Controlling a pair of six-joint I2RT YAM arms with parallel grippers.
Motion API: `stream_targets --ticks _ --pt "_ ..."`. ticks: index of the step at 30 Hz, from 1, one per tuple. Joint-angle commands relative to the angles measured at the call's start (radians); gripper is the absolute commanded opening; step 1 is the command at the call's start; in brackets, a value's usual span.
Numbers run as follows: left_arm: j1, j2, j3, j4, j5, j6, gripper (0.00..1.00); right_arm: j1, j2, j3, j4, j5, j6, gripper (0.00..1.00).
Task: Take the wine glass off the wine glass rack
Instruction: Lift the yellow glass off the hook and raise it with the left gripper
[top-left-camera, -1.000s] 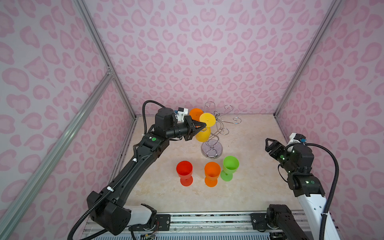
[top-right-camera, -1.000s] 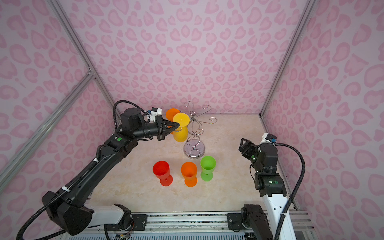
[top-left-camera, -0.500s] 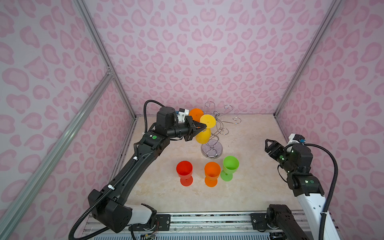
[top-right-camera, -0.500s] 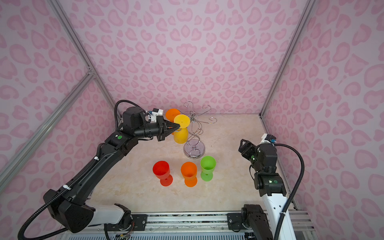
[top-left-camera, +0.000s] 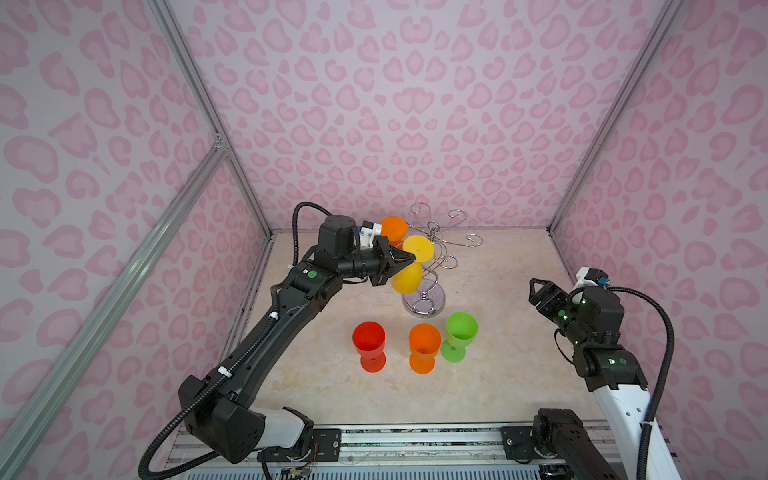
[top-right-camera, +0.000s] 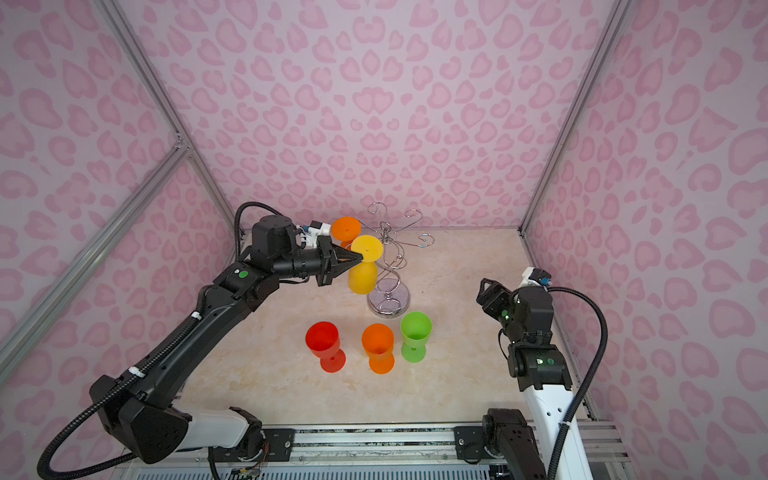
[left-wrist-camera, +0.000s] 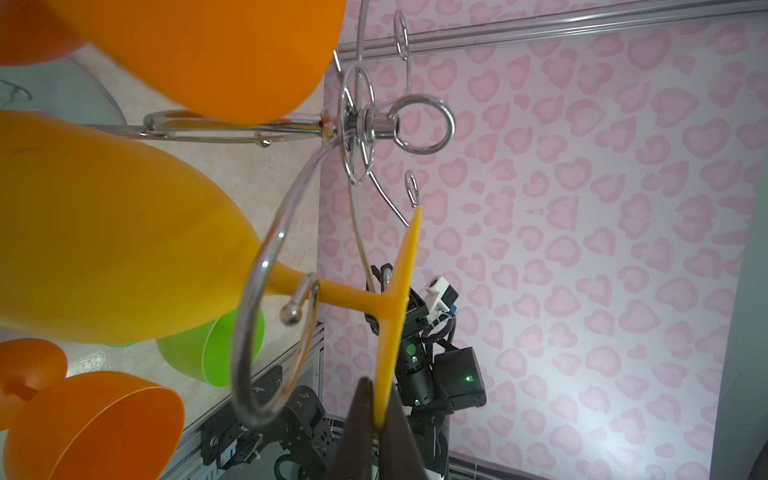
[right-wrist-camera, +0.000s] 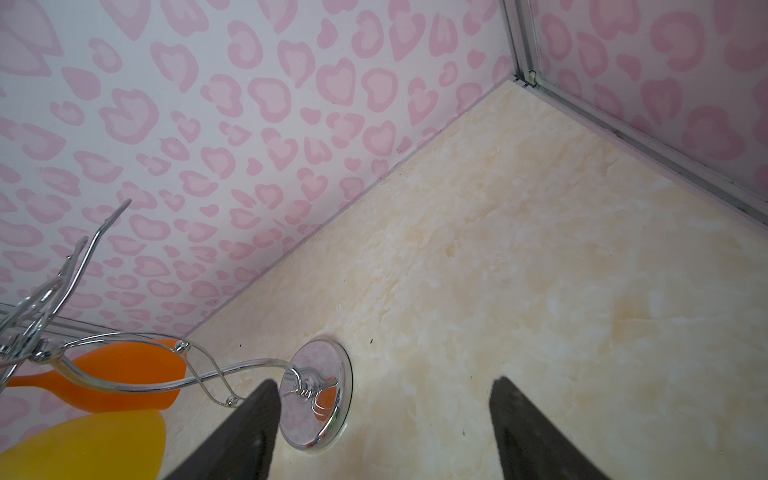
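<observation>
Left hand (top-left-camera: 409, 260) is pinched shut on the thin foot of the yellow wine glass (top-left-camera: 407, 277), which hangs bowl-down in a curled arm of the rack (top-left-camera: 424, 301) near the bench's (top-left-camera: 498, 266) back edge. The glass looks like light, stiff, slick plastic, and an edge pinch may let it swing. An orange glass (top-left-camera: 393, 228) hangs just beside it, and three glasses (top-left-camera: 424, 343) stand toward the front edge. Open room lies rightward, where the right hand (top-left-camera: 536, 286) waits wide open and empty.

Black arms (top-left-camera: 291, 307), white base links (top-left-camera: 282, 428), ribbed cables (top-left-camera: 671, 350).
</observation>
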Motion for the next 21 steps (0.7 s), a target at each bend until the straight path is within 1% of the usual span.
stream_targets --ticks 1,8,12,18,21 --pt "-0.009 0.001 -0.001 0.005 0.007 0.014 0.02 0.0 0.005 -0.007 0.026 -0.01 0.008 0.8" --pt "-0.031 -0.002 -0.004 0.006 0.018 0.009 0.02 -0.001 0.0 -0.007 0.019 -0.007 0.006 0.8" --pt "-0.038 -0.036 -0.023 0.009 0.025 0.003 0.02 0.0 -0.006 -0.007 0.013 -0.006 0.006 0.8" --pt "-0.038 -0.146 -0.091 0.031 0.055 -0.017 0.02 -0.001 0.005 -0.003 0.019 -0.017 0.016 0.8" --pt "-0.038 -0.213 -0.093 0.018 0.074 -0.007 0.02 0.0 0.019 0.008 0.019 -0.021 0.016 0.8"
